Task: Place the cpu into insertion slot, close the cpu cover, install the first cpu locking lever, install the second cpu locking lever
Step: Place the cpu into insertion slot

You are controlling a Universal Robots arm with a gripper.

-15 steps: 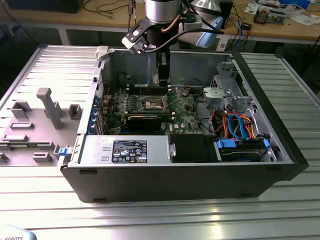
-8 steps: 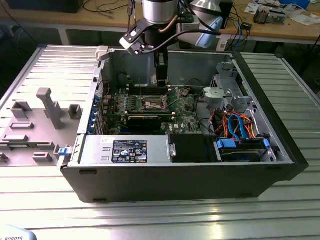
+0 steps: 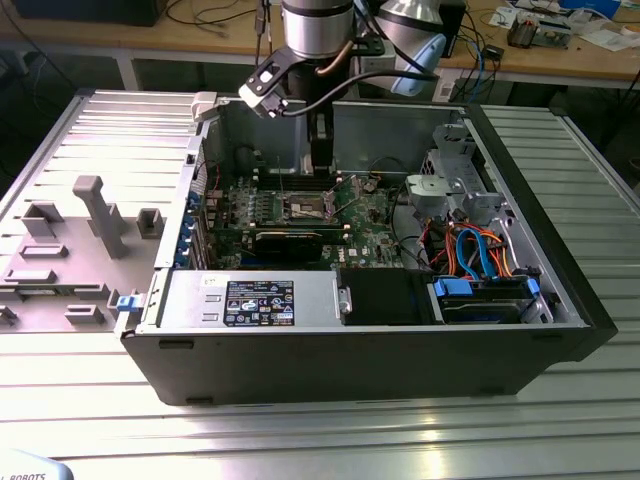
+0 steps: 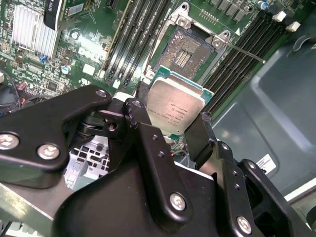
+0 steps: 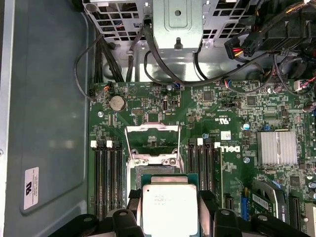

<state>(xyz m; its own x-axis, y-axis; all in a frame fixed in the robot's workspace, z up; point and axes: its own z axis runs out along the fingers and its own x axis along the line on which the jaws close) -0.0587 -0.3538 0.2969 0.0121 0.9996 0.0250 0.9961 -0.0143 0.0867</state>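
My gripper (image 4: 170, 121) is shut on the cpu (image 4: 174, 106), a small square chip with a pale silver top held by its two opposite edges between the black fingers (image 4: 140, 118). In the first wrist view the cpu (image 5: 169, 207) hangs above the near edge of the insertion slot (image 5: 148, 170). The slot's dark contact field (image 4: 185, 52) lies bare. The cpu cover (image 5: 153, 128) stands flipped up at the slot's far side. A thin locking lever (image 4: 244, 52) sticks out beside the slot. In the exterior view my gripper (image 3: 320, 165) reaches down into the open computer case over the slot (image 3: 307, 208).
Long black memory slots (image 5: 106, 173) flank the socket on both sides. A finned heatsink (image 5: 276, 148) and a card sit on the board. Cables and a drive cage (image 3: 450, 185) fill the case's far end. A grey fixture plate (image 3: 80, 230) lies at the exterior view's left.
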